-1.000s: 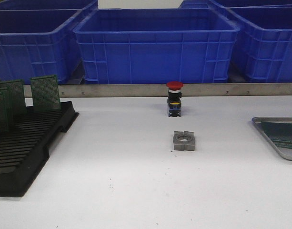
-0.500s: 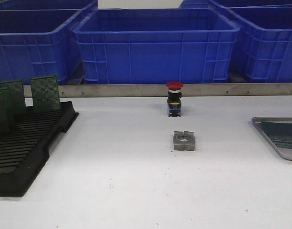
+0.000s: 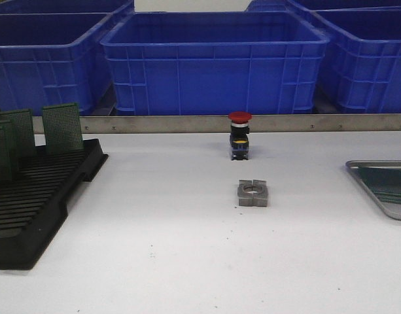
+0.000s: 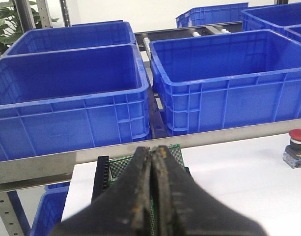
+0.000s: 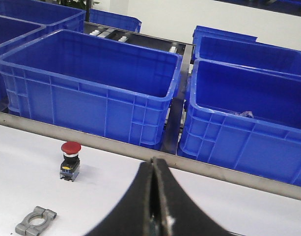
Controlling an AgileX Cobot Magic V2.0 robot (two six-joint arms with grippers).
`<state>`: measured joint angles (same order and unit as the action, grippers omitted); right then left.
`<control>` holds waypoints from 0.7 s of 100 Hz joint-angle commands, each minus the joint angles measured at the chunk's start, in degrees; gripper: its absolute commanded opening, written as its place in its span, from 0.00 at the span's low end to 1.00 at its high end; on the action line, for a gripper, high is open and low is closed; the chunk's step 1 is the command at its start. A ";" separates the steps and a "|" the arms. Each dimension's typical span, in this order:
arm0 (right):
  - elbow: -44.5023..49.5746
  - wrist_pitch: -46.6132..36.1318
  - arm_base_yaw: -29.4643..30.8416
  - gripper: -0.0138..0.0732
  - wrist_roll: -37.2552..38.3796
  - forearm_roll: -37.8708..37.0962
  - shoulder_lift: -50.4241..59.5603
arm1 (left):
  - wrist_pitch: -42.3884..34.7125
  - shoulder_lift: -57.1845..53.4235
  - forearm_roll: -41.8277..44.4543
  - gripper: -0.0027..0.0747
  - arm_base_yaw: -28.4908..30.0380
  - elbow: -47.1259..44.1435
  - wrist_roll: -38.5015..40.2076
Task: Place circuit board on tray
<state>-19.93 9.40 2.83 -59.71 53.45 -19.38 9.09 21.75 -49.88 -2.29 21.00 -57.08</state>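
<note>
Standing upright in black rack [image 3: 36,209], green perforated circuit boards [image 3: 61,127], silver ridged tray [image 3: 383,186] well apart, left gripper [image 4: 153,162] and right gripper [image 5: 153,169] both closed, empty

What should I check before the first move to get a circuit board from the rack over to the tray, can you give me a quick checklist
1. Boards ready to pick: ok. Green circuit boards stand upright in the black rack at the table's left.
2. Tray in place: ok. The tray sits at the table's right edge, only partly in the front view.
3. Room on the tray: cannot tell. Something dark and striped lies in it, and much of it is cut off.
4. Left pincer: not ok for grasping. Its jaws are shut with nothing between them.
5. Right pincer: shut and empty.
6. Path across the table: the red push button and grey metal clamp sit mid-table between rack and tray.
</note>
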 commanded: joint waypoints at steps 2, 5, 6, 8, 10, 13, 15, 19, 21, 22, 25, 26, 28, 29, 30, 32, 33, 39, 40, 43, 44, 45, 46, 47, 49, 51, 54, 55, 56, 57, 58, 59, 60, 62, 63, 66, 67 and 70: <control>-1.48 -2.36 -0.17 0.08 -0.43 0.86 -0.08 | -3.22 0.21 -1.07 0.01 0.12 1.64 0.31; -1.48 -2.36 -0.17 0.08 -0.43 0.86 -0.08 | -3.22 0.21 -1.07 0.01 0.12 1.64 0.31; -1.48 -2.36 -0.17 0.08 -0.43 0.86 -0.08 | -3.22 0.21 -1.07 0.01 0.12 1.64 0.31; -1.48 -2.36 -0.17 0.08 -0.43 0.86 -0.08 | -3.22 0.21 -1.07 0.01 0.12 1.64 0.31; -1.48 -2.36 -0.17 0.08 -0.43 0.86 -0.08 | -3.88 0.21 -0.94 0.01 0.12 1.64 0.31; -1.48 -2.36 -0.17 0.08 -0.43 0.86 -0.08 | -4.94 0.21 -0.94 0.01 0.02 1.64 0.31; -1.48 -2.36 -0.17 0.08 -0.43 0.86 -0.08 | -5.47 0.21 -0.94 0.01 0.02 1.64 0.31; -1.48 -2.36 -0.17 0.08 -0.43 0.86 -0.08 | -5.91 0.21 -0.94 0.01 0.02 1.64 0.31; -1.48 -2.36 -0.17 0.08 -0.43 0.86 -0.08 | -5.90 0.21 -0.80 0.01 0.02 1.64 0.31; -1.48 -2.36 -0.17 0.08 -0.43 0.86 -0.08 | -5.90 0.21 -0.64 0.01 0.02 1.64 0.31; -1.48 -2.36 -0.17 0.08 -0.43 0.86 -0.08 | -5.90 0.21 0.37 0.01 0.02 1.64 0.31; -1.48 -2.36 -0.17 0.08 -0.43 0.86 -0.08 | -5.90 0.21 0.79 0.01 0.02 1.64 0.31; -1.48 -2.36 -0.17 0.08 -0.43 0.86 -0.08 | -5.78 0.09 2.49 0.01 0.02 1.64 0.31; -1.48 -2.36 -0.17 0.08 -0.43 0.86 -0.08 | -5.58 0.07 3.97 0.01 0.02 1.64 0.31; -1.48 -2.36 -0.17 0.08 -0.43 0.86 -0.08 | -5.48 0.07 4.76 0.01 0.02 1.64 0.46; -1.48 -2.36 -0.17 0.08 -0.43 0.86 -0.08 | -4.95 -0.22 6.94 0.01 0.02 1.64 0.86; -1.48 -2.36 -0.17 0.08 -0.43 0.86 -0.08 | -4.68 -0.41 7.68 0.01 0.02 1.64 1.14; -1.48 -2.36 -0.17 0.08 -0.43 0.86 -0.08 | -3.10 -1.37 15.47 0.01 0.02 1.53 7.74; -1.48 -2.36 -0.17 0.08 -0.43 0.86 -0.08 | -3.13 -1.68 16.46 0.01 0.02 1.55 8.96; -1.48 -2.36 -0.17 0.08 -0.43 0.86 -0.08 | -2.73 -2.44 22.04 0.01 0.02 1.41 14.46; -1.48 -2.36 -0.17 0.08 -0.43 0.86 -0.08 | -2.66 -2.63 23.25 0.01 0.02 1.41 17.45; -1.48 -2.36 -0.17 0.08 -0.43 0.86 -0.08 | -2.55 -3.04 25.66 0.01 0.02 1.28 18.95; -1.48 -2.36 -0.17 0.08 -0.43 0.86 -0.08 | -2.55 -3.27 26.87 0.01 0.02 1.16 20.45; -1.48 -2.36 -0.17 0.08 -0.43 0.86 -0.08 | -2.55 -3.75 28.06 0.01 0.02 0.98 23.46; -1.48 -2.36 -0.17 0.08 -0.43 0.86 -0.08 | -2.55 -4.43 31.52 0.01 0.02 0.63 27.74; -1.48 -2.36 -0.17 0.08 -0.43 0.86 -0.08 | -2.55 -4.89 34.68 0.01 0.02 0.36 31.66; -1.48 -2.36 -0.17 0.08 -0.43 0.86 -0.08 | -2.55 -6.06 38.30 0.01 0.02 -0.51 36.12; -1.48 -2.36 -0.17 0.08 -0.43 0.86 -0.08 | -2.55 -6.31 39.86 0.01 0.02 -0.69 37.11; -1.48 -2.36 -0.17 0.08 -0.43 0.86 -0.08 | -2.55 -6.78 40.58 0.01 0.02 -1.08 38.87; -1.48 -2.36 -0.17 0.08 -0.43 0.86 -0.08 | -2.55 -7.04 41.94 0.01 0.02 -1.30 39.66; -1.48 -2.36 -0.17 0.08 -0.43 0.86 -0.08 | -2.55 -7.29 42.54 0.01 0.02 -1.53 41.13; -1.48 -2.36 -0.17 0.08 -0.43 0.86 -0.08 | -2.55 -7.82 43.68 0.01 0.02 -1.98 41.84; -1.48 -2.36 -0.17 0.08 -0.43 0.86 -0.08 | -2.55 -8.09 44.21 0.01 0.02 -2.22 42.52; -1.48 -2.36 -0.17 0.08 -0.43 0.86 -0.08 | -2.55 -8.93 45.63 0.01 0.02 -2.97 44.37; -1.48 -2.36 -0.17 0.08 -0.43 0.86 -0.08 | -2.55 -9.53 46.10 0.01 0.02 -3.50 45.52; -1.48 -2.36 -0.17 0.08 -0.43 0.86 -0.08 | -2.55 -10.76 48.15 0.01 0.02 -4.61 47.62; -1.48 -2.36 -0.17 0.08 -0.43 0.86 -0.08 | -2.55 -11.08 48.53 0.01 0.02 -4.91 48.13; -1.48 -2.36 -0.17 0.08 -0.43 0.86 -0.08 | -2.55 -12.76 49.88 0.01 0.02 -6.41 50.57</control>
<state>-19.93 9.40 2.83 -59.71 53.45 -19.38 9.91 11.37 -5.56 -2.29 15.82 -15.00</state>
